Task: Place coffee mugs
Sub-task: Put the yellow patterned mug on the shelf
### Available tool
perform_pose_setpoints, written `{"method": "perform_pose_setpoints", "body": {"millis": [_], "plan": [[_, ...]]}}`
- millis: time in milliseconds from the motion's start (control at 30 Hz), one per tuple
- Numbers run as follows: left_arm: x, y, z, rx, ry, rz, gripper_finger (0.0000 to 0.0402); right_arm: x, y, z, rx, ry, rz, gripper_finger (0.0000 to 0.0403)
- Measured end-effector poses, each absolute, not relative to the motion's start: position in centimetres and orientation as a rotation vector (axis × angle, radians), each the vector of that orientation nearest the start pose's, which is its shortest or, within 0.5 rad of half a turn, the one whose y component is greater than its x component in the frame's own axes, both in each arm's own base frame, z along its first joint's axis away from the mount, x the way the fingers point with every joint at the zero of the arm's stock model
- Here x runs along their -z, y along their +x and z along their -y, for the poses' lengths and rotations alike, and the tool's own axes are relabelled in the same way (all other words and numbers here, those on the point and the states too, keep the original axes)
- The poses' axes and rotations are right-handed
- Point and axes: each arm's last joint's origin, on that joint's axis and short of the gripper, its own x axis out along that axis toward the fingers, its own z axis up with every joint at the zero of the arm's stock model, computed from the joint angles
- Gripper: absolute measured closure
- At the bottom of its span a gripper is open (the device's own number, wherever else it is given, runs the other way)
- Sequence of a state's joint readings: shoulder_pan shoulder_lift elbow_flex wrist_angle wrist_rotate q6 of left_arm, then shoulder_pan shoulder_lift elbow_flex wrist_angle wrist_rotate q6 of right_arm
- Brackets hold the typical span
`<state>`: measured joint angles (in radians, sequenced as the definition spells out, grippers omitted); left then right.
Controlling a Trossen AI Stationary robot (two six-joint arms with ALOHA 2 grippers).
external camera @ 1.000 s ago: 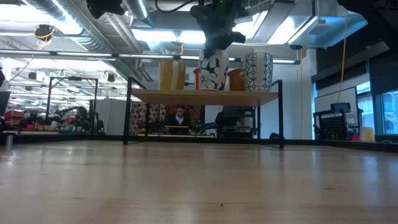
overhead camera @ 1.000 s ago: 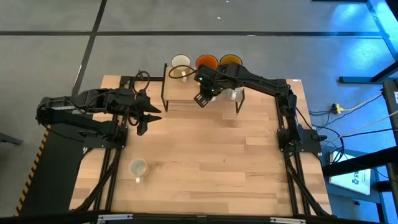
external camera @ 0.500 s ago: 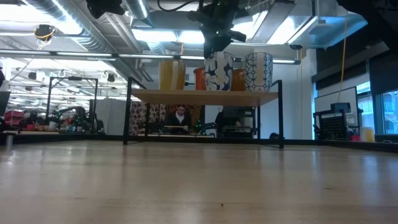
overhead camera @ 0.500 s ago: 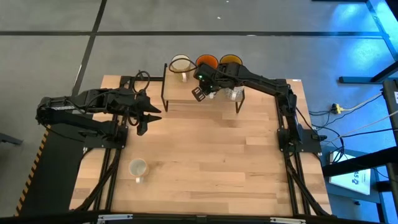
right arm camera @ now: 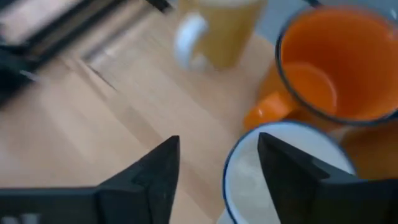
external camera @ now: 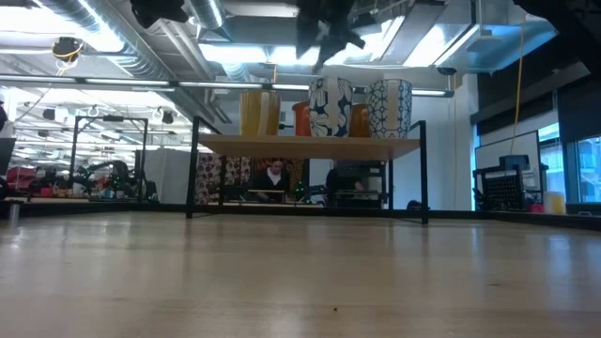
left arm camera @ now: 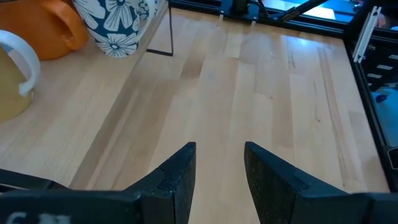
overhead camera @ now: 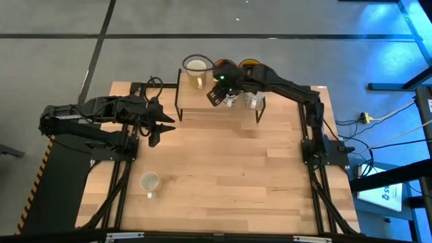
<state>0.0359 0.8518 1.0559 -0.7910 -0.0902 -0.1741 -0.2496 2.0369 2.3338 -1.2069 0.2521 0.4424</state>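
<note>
A low wooden shelf [overhead camera: 197, 100] stands at the table's far edge. On it are a cream-yellow mug [overhead camera: 196, 67], an orange mug [right arm camera: 329, 62], an amber mug [overhead camera: 251, 65], a blue-flowered white mug [external camera: 331, 106] and a patterned white mug [external camera: 390, 107]. Another white mug [overhead camera: 149, 182] stands on the table's near left. My right gripper [overhead camera: 216, 96] hangs open above the flowered mug [right arm camera: 280, 174], clear of it in the low view [external camera: 324, 28]. My left gripper [overhead camera: 159, 128] waits open over the table's left side.
The shelf's black legs [external camera: 192, 169] stand on the table's far part. The wide wooden tabletop [overhead camera: 229, 169] spreads between the shelf and the near edge. Beyond the table, a person sits in the room [external camera: 273, 178].
My right gripper has set the flowered mug down on the shelf beside the orange one, let go of it, and risen straight up while shifting a little toward the far edge. The mug now stands upright by itself.
</note>
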Motion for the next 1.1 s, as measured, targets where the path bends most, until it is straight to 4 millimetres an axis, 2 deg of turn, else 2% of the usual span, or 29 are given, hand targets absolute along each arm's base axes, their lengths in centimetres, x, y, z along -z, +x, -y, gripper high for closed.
{"method": "perform_pose_setpoints", "body": {"millis": [67,133,300,400,567,800,967,1100], "plan": [[-35.7,15.4,-0.8,-0.168,-0.157,-0.575,0.0271,-40.5,39.8,9.4,0.59,0.37,-0.774,0.0185],[-35.7,15.5,-0.8,-0.156,-0.167,-0.577,0.0271,-41.0,39.8,7.1,0.493,0.316,-0.775,0.0179],[-35.4,15.8,-0.2,-0.067,-0.211,-0.613,0.0271,-40.3,40.3,0.7,0.315,0.172,-0.832,0.0175],[-34.9,16.4,0.8,0.008,-0.232,-0.661,0.0271,-38.4,40.7,-2.6,0.261,0.123,-0.884,0.0177],[-33.5,16.6,2.9,0.091,-0.253,-0.832,0.0271,-32.9,40.2,-6.9,0.295,0.05,-1.017,0.0178],[-31.1,15.8,6.1,0.137,-0.319,-1.035,0.0271,-28.7,35.5,-10.4,0.329,0.167,-1.034,0.0178],[-28.5,14.7,7.8,0.102,-0.401,-1.157,0.0271,-28.1,31.4,-11.9,0.369,0.264,-0.921,0.0178],[-27.0,14.4,8.8,0.085,-0.399,-1.236,0.0271,-27.6,28.4,-13.2,0.369,0.316,-0.899,0.0178]]}}
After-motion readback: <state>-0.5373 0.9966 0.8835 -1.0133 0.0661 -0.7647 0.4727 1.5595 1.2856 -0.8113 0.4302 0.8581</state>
